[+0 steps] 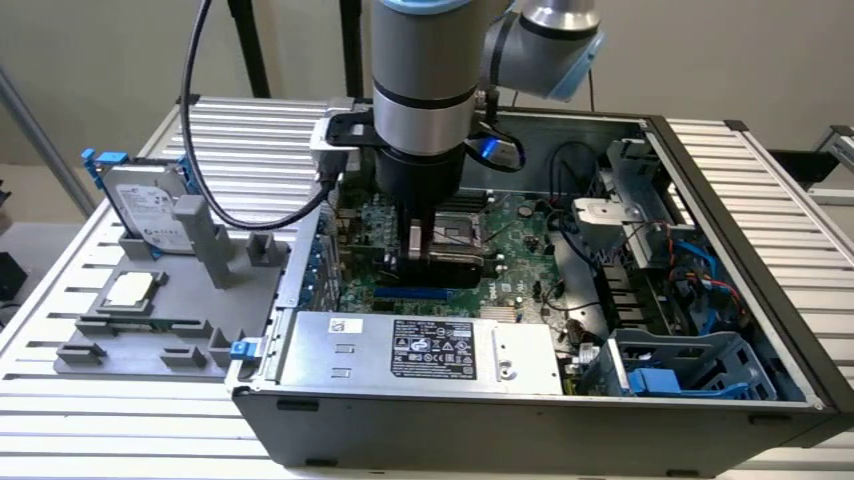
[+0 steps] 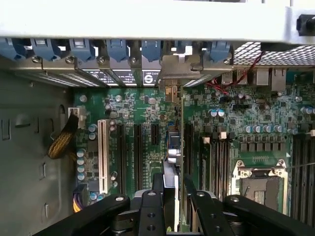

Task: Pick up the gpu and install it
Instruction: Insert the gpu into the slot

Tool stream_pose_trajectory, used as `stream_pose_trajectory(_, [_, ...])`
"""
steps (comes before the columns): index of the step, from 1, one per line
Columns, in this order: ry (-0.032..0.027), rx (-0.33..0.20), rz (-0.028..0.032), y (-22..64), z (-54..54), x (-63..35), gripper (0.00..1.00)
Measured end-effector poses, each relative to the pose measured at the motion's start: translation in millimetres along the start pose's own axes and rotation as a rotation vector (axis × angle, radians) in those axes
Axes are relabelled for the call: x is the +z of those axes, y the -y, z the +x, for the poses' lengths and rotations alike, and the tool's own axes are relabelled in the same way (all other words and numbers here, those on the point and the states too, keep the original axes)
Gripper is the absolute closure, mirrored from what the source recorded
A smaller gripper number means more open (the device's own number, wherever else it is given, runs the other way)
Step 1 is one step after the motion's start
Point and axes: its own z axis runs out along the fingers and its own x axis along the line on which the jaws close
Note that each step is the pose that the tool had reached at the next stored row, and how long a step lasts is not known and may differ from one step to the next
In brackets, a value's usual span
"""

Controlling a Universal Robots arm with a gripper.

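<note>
Gripper [image 2: 172, 196] clamps the gpu [image 2: 171, 162] upright above motherboard [image 2: 236, 123] slots.

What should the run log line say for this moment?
gripper: shut on gpu | gpu: edge-on, upright, above motherboard slots | place: inside computer case | hard drive: on holder outside case

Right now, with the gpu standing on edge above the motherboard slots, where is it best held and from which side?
By its upper long edge, from straight above, one finger on each flat face. The gpu is thin and stands upright, edge toward the motherboard, with slots close on both sides, so only its top is free. The gripper grips it this way.
</note>
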Motion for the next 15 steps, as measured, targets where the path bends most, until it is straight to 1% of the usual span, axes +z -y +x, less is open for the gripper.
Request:
stream_pose_trajectory(2, [-0.0001, 0.000, 0.0000, -0.1, 0.2, 3.2, 1.00])
stream_pose_trajectory(5, [-0.0001, 0.000, -0.0008, -0.2, 0.4, 5.1, 1.00])
stream_pose_trajectory(10, [-0.0005, 0.000, -0.0022, -1.1, 0.5, 6.0, 1.00])
stream_pose_trajectory(15, [-0.0006, -0.001, -0.0021, -1.1, 0.5, 6.4, 1.00])
